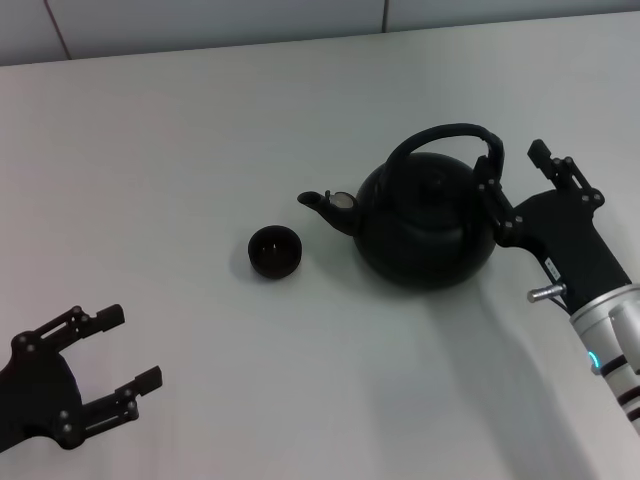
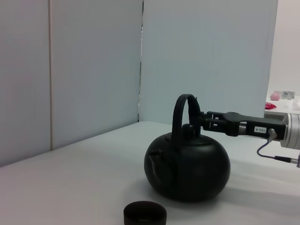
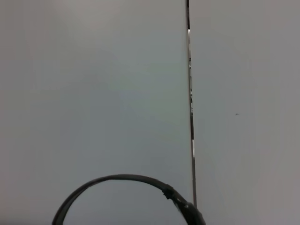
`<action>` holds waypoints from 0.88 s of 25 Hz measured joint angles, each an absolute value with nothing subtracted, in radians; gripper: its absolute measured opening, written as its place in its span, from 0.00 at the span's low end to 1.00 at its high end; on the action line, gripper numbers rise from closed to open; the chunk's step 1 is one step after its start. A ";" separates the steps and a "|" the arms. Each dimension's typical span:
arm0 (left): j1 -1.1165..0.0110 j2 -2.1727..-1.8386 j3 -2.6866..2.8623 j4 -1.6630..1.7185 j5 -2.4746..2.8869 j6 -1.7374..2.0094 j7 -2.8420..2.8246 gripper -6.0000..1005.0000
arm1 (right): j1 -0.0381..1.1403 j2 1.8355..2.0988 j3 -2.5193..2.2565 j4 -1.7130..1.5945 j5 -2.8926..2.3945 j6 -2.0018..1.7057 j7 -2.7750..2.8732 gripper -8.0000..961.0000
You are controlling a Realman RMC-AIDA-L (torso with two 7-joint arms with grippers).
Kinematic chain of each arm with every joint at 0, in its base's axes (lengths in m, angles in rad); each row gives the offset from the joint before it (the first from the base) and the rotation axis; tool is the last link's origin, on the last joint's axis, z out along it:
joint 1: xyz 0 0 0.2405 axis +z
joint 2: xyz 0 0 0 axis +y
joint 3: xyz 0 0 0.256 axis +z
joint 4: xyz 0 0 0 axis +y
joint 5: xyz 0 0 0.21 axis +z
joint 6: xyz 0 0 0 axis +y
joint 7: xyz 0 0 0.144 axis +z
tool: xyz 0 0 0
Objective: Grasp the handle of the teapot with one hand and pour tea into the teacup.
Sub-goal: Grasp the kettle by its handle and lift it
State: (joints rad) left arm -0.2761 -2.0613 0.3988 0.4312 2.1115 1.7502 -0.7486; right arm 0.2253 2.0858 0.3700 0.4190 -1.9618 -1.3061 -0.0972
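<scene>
So the teapot (image 1: 425, 225) sits mid-table with the teacup (image 1: 274, 251) just off its spout at 9 o'clock. Right gripper (image 1: 520, 172) is spread wide at the handle (image 1: 445, 135), 3 o'clock end, not clamped. Grabbing that far off-centre could let the pot swing (tea misses the tiny cup). Left gripper (image 1: 112, 350) idles wide open at 7 o'clock.

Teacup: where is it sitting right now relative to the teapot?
In the head view the teacup stands on the white table left of the teapot, just beyond its spout and apart from it, well ahead of the left claw.
</scene>
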 joint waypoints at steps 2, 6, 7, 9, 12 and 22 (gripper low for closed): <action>-0.276 -2.061 0.399 0.430 2.109 1.750 -0.749 0.80 | 0.231 2.086 0.376 0.419 -1.962 -1.293 -0.097 0.54; -0.277 -2.062 0.399 0.430 2.103 1.750 -0.750 0.80 | 0.238 2.087 0.382 0.419 -1.962 -1.284 -0.101 0.53; -0.277 -2.062 0.399 0.430 2.103 1.750 -0.750 0.80 | 0.238 2.087 0.382 0.419 -1.962 -1.284 -0.101 0.53; -0.278 -2.062 0.399 0.430 2.099 1.750 -0.750 0.80 | 0.242 2.087 0.382 0.419 -1.962 -1.280 -0.101 0.52; -0.280 -2.062 0.399 0.430 2.097 1.750 -0.750 0.80 | 0.248 2.086 0.382 0.417 -1.962 -1.275 -0.099 0.51; -0.282 -2.063 0.399 0.431 2.084 1.750 -0.754 0.80 | 0.271 2.087 0.382 0.411 -1.962 -1.244 -0.096 0.36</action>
